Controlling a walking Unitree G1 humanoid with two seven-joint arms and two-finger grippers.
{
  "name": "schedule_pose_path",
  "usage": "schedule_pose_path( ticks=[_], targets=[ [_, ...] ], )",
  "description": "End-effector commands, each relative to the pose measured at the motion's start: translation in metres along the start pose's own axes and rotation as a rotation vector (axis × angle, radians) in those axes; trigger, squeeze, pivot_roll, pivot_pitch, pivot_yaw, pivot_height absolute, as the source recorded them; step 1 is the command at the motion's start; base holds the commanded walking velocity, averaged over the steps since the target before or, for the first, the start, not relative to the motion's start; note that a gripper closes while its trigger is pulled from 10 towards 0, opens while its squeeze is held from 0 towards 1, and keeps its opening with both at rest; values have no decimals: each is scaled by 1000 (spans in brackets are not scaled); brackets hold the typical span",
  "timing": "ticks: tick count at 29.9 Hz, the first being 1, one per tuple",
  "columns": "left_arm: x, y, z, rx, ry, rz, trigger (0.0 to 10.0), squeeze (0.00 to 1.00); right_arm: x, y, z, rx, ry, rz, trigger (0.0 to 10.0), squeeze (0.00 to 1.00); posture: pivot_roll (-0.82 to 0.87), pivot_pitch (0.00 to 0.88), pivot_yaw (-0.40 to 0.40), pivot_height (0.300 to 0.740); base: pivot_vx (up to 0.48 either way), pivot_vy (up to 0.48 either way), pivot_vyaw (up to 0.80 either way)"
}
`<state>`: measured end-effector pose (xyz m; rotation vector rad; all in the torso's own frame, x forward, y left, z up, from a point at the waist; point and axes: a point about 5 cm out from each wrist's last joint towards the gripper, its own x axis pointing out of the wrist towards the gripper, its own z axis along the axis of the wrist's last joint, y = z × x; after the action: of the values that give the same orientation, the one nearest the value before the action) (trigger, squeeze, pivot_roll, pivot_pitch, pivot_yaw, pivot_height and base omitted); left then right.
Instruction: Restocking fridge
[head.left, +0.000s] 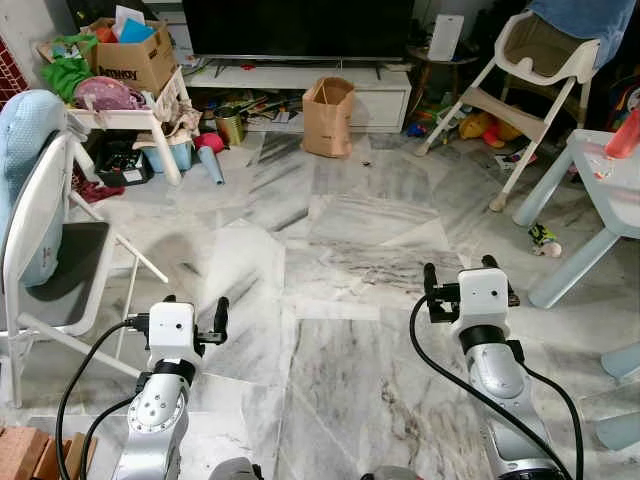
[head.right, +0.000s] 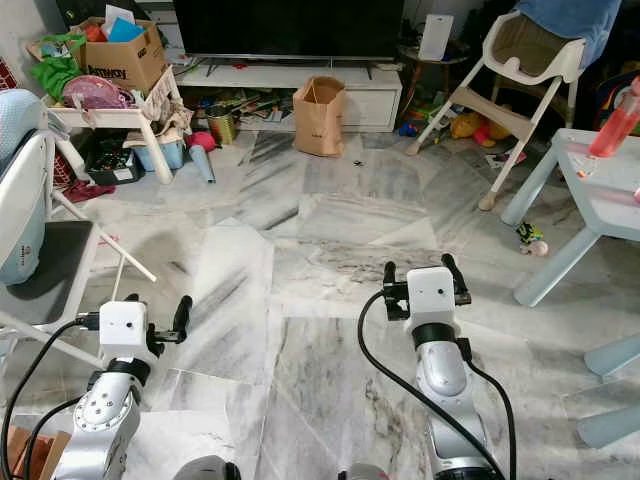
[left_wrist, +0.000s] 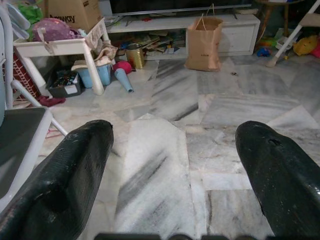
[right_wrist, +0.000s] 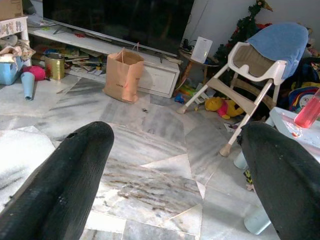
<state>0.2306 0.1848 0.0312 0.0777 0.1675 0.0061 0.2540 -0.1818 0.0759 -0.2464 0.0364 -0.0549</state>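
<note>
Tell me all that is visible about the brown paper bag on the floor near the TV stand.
The brown paper bag stands upright on the marble floor, right in front of the low white TV stand; whether they touch is unclear. It looks like plain kraft paper, slightly creased, with thin handles at its open top and small print on its front, too small to read. Its contents cannot be seen. Both grippers are far from it.

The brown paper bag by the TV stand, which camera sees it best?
The left wrist view shows the paper bag best: it looks biggest there, handles and all, standing open on the floor. Both eye views show it smaller and farther off. The right wrist view shows it from an angle beside the TV stand.
</note>
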Motion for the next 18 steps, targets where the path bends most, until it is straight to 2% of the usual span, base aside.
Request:
schedule_pose_path(
  ticks=[1, 2, 3, 4, 5, 6, 9, 11, 14, 16, 18],
  targets=[
    [28, -4, 94, 8, -291, 5, 10000, 1000, 35, 15, 40, 280, -7, -2, 10000, 1000, 34, 4, 66, 740, 0, 0, 0],
    [29, -4, 95, 7, -291, 4, 10000, 1000, 35, 15, 39, 260, -2, 1, 10000, 1000, 34, 4, 66, 740, 0, 0, 0],
    [28, -2, 91, 5, -283, -1, 10000, 1000, 33, 17, 36, 266, 6, 37, 10000, 0, 36, 0, 42, 740, 0, 0, 0],
    [28, -2, 91, 5, -283, -1, 10000, 1000, 33, 17, 36, 266, 6, 37, 10000, 0, 36, 0, 42, 740, 0, 0, 0],
    [25, 1, 84, 15, -268, -2, 10000, 706, 29, 21, 30, 295, 13, 85, 10000, 0, 37, 0, 33, 740, 0, 0, 0],
    [26, 5, 81, 10, -252, 11, 10000, 0, 29, 22, 33, 305, -4, 117, 10000, 0, 36, 0, 32, 740, 0, 0, 0],
    [27, 5, 80, 4, -238, 12, 10000, 0, 31, 20, 37, 280, -37, 130, 10000, 0, 35, 0, 40, 740, 0, 0, 0],
    [32, -1, 80, 8, -243, -22, 10000, 0, 33, 18, 31, 248, -22, 99, 10000, 0, 38, 0, 39, 740, 0, 0, 0],
    [34, -4, 81, 25, -241, -32, 10000, 0, 33, 19, 28, 273, -6, 92, 10000, 0, 40, 0, 40, 740, 0, 0, 0],
    [33, -4, 85, -5, -230, -13, 10000, 0, 32, 20, 32, 276, -10, 116, 10000, 0, 32, 0, 47, 740, 0, 0, 0],
    [31, -5, 86, 3, -232, -18, 10000, 0, 30, 18, 32, 266, -6, 120, 10000, 0, 30, 0, 46, 740, 0, 0, 0]
  ],
)
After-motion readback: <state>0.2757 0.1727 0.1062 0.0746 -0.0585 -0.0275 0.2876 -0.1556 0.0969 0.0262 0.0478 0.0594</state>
